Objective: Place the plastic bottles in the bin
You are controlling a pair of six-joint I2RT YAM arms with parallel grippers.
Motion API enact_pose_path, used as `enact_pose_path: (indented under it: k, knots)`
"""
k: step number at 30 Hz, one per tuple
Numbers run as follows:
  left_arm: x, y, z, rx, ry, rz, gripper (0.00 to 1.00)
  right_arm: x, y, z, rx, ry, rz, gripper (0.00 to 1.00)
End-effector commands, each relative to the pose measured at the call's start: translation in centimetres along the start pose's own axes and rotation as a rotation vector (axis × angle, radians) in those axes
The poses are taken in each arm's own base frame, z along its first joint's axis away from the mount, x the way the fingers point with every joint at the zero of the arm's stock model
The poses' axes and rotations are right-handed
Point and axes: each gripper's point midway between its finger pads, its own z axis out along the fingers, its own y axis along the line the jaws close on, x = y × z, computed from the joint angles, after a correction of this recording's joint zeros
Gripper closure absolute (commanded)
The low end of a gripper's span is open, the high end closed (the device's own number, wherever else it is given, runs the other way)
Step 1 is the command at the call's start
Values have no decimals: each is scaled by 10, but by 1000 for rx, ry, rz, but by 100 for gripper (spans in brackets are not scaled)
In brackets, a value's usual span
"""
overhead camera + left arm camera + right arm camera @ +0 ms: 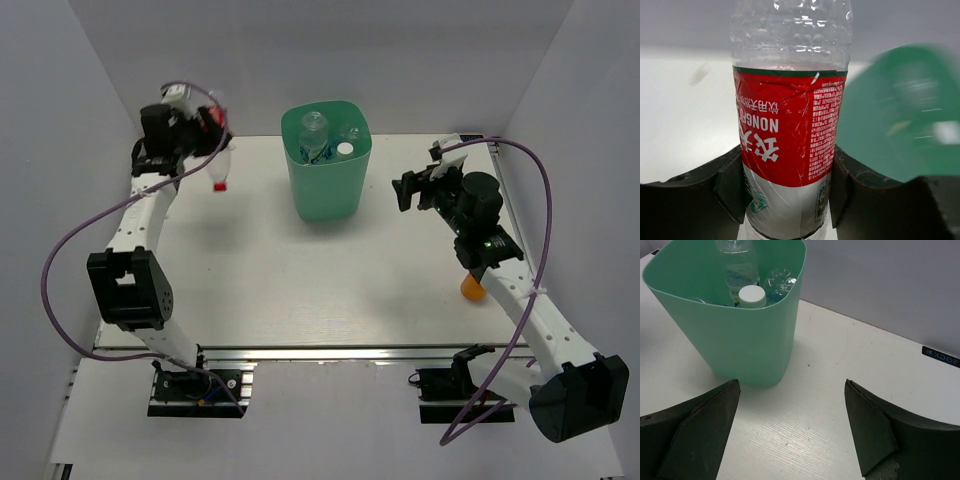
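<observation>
My left gripper (pixel 207 128) is raised at the far left and shut on a clear bottle with a red label (pixel 787 125). The bottle hangs cap down, its red cap (pixel 220 185) above the table. The mint-green bin (pixel 325 170) stands at the far middle, to the right of this bottle, and shows blurred in the left wrist view (pixel 895 115). Inside the bin (pixel 735 340) are several clear bottles, one with a blue label (pixel 737 267) and one with a white cap (pixel 752 295). My right gripper (pixel 408 190) is open and empty, right of the bin. The orange bottle (pixel 471 287) lies partly hidden under the right arm.
The white table (pixel 300 280) is enclosed by grey walls at the back and sides. A metal rail (pixel 330 352) runs along the near edge. Purple cables loop from both arms.
</observation>
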Motion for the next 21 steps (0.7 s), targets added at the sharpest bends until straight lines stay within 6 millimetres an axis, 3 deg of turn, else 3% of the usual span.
enact_pose_path:
  k: [1,2,3,4,5,9,10,12,13,15,17,20,21]
  knots:
    - [-82,-151,-34,388,-221,86,46,-19,-5,-8,21,-58,-14,11]
    - [-99,-188,-44,467,-272,107,43,-19,-5,-9,24,-60,-14,11]
    - [-113,-205,-43,516,-329,99,40,-19,-5,-10,26,-61,-14,11]
    - [-115,-226,-48,606,-311,50,41,-22,-6,-12,28,-68,-16,11]
    - [-131,-248,-54,714,-331,10,43,-23,-6,-15,31,-74,-23,11]
    - [-153,-286,-60,841,-487,-3,46,-28,-7,-18,37,-87,-29,11]
    - [-140,-299,-43,862,-474,4,44,-29,-8,-18,38,-89,-30,11]
    - [-143,-321,-43,919,-530,47,41,-29,-8,-20,39,-89,-35,11]
    - [-125,-331,-22,935,-500,51,41,-28,-8,-20,40,-87,-38,11]
    - [-132,-339,-10,901,-547,65,41,-27,-10,-22,52,-90,-49,11]
    - [-120,-341,16,859,-544,51,40,-26,-11,-22,57,-86,-60,11]
    - [-106,-341,30,868,-546,43,41,-23,-16,-22,84,-81,-71,11]
    - [-92,-337,39,860,-521,38,41,-24,-19,-22,96,-83,-77,11]
